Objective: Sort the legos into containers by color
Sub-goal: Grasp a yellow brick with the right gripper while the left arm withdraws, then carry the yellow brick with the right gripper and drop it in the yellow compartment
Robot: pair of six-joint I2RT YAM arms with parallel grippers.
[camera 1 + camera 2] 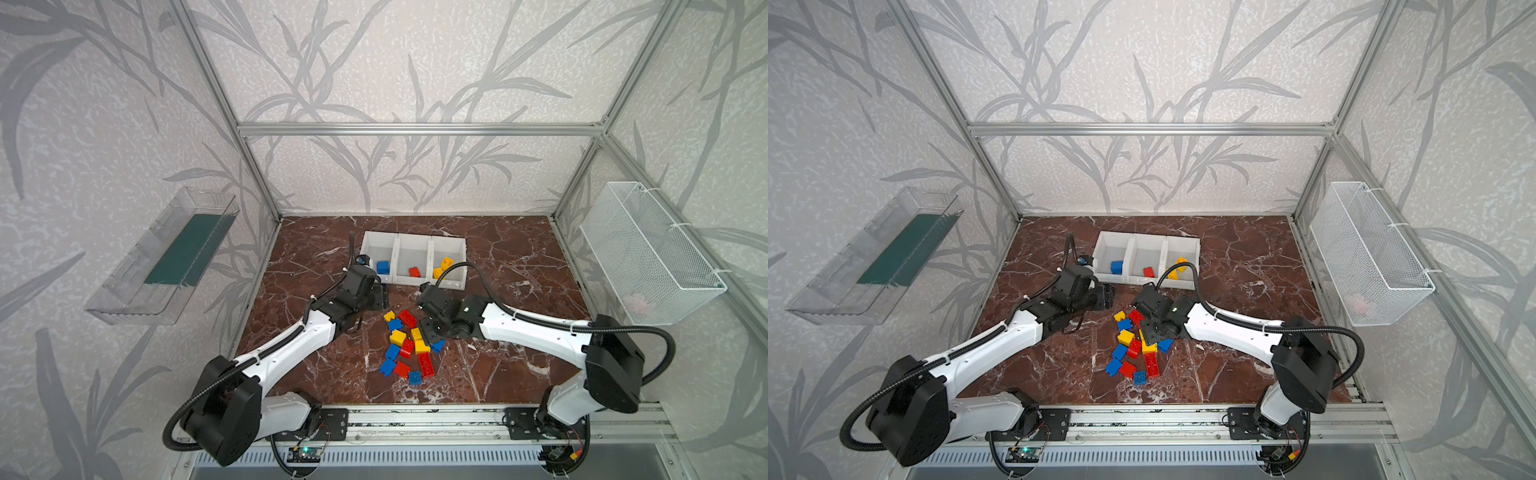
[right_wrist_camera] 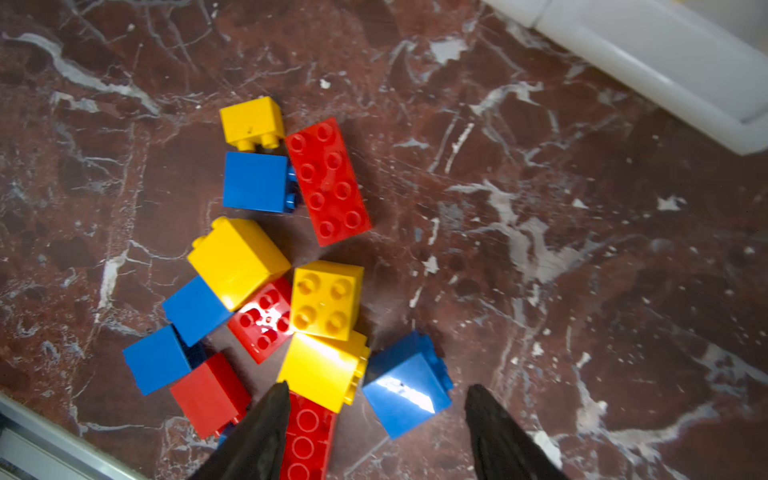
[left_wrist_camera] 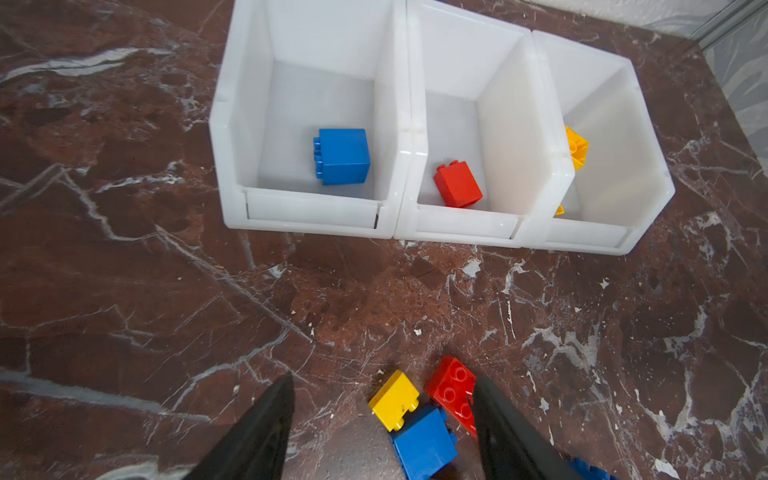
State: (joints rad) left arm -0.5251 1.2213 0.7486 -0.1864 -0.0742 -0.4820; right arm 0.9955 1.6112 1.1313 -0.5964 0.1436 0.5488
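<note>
**Legos** [image 1: 409, 345] — chunky studded plastic bricks in solid red, blue and yellow; most are square, a few red ones long. The main lot is a loose heap on the marbled brown bench [image 1: 519, 332], just in front of the containers [image 1: 413, 237] and touching none of them.

**Containers:** three white open-top bins joined in a row. In both top views the end bin by the left arm holds one blue brick [image 1: 382, 267]. The middle bin holds one red brick [image 1: 414, 272]. The other end bin holds yellow bricks [image 1: 447, 262], partly crossed by the right arm's black cable [image 1: 459, 263].

**Left wrist view only:** the binned blue brick lies on its side, studs facing sideways. The red one sits tipped near its bin's low front lip. The yellow ones are mostly hidden behind a bin wall.

**Right wrist view only:** stud faces in the heap, among them an eight-stud long red brick [image 2: 328, 180] lying studs up. Only a corner of the containers shows.

**Left gripper** [image 3: 382, 380] — fingers spread, nothing between them, above the heap's edge nearest the containers.

**Right gripper** [image 2: 377, 387] — fingers spread, holding nothing, over a loose blue brick [image 2: 407, 386] at the heap's edge.
</note>
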